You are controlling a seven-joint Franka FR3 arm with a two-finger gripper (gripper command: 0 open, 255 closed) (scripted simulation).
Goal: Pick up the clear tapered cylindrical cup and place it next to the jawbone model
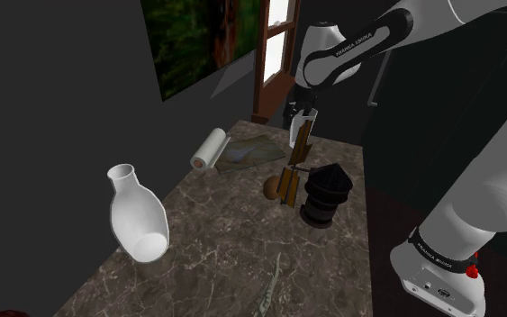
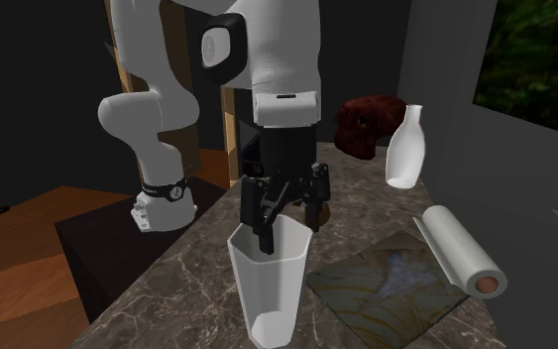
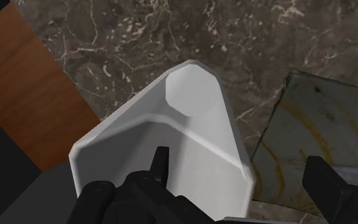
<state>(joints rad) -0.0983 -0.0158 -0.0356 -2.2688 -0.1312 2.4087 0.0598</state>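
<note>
The tapered cup stands upright on the marble counter, drawn white in the second exterior and wrist views and partly hidden behind brown slats in the shoulder view. My gripper hangs straight down over its rim, open. One finger is inside the cup and the other is outside, so the rim wall lies between them untouched. A thin curved grey-green piece, apparently the jawbone model, lies near the counter's front edge in the shoulder view.
A black ribbed object stands close beside the cup toward the stand. A white vase lies at the shoulder view's left. A paper roll and a flat greenish mat sit at the far end. The counter drops off to a wooden floor.
</note>
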